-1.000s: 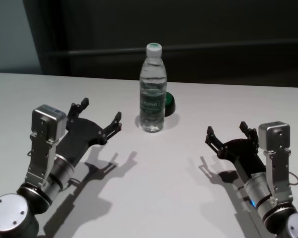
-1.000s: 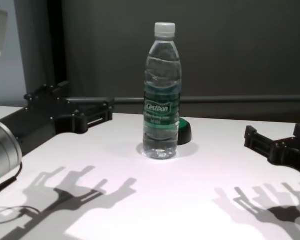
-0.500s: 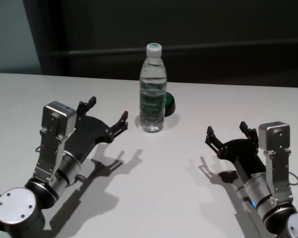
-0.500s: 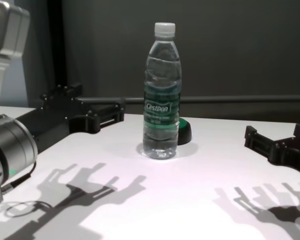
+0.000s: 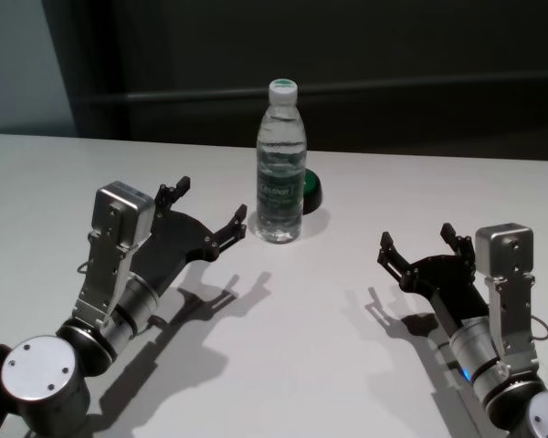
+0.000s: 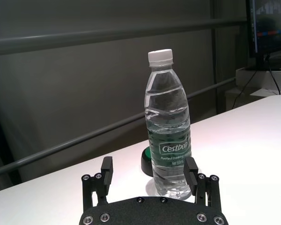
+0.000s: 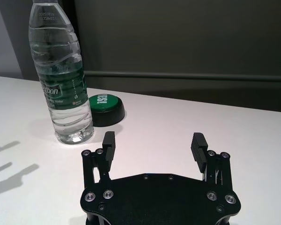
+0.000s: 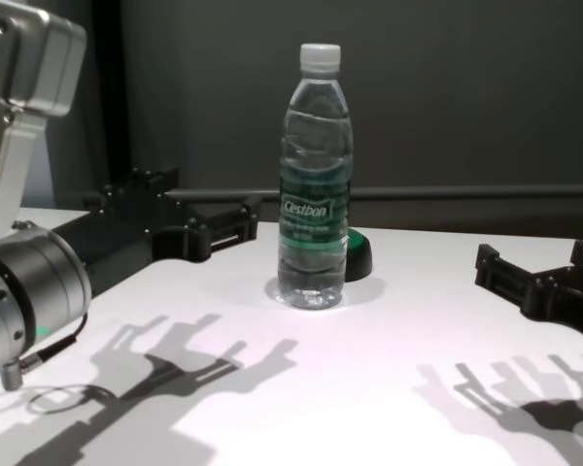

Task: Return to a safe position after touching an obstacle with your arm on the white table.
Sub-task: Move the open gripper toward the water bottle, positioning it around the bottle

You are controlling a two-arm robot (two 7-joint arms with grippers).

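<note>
The clear water bottle [image 5: 281, 173] with white cap and green "Cestbon" label stands upright at the back middle of the white table [image 5: 301, 347]. It also shows in the left wrist view [image 6: 168, 140], the right wrist view [image 7: 61, 79] and the chest view [image 8: 316, 184]. My left gripper [image 5: 210, 201] is open and empty, just left of the bottle, its nearer fingertip a small gap from the bottle's base. It also shows in its wrist view [image 6: 149, 165] and the chest view [image 8: 209, 199]. My right gripper [image 5: 416, 237] is open and empty, low at the right, well apart from the bottle.
A low black puck with a green top [image 5: 312, 187] sits on the table right behind the bottle, on its right side. A dark wall with a rail runs behind the table's far edge. The rest of the tabletop [image 8: 369, 388] holds only shadows of my arms.
My left arm has moved forward and to the right, bringing its open gripper closer to the bottle. The bottle and the right arm have not moved.
</note>
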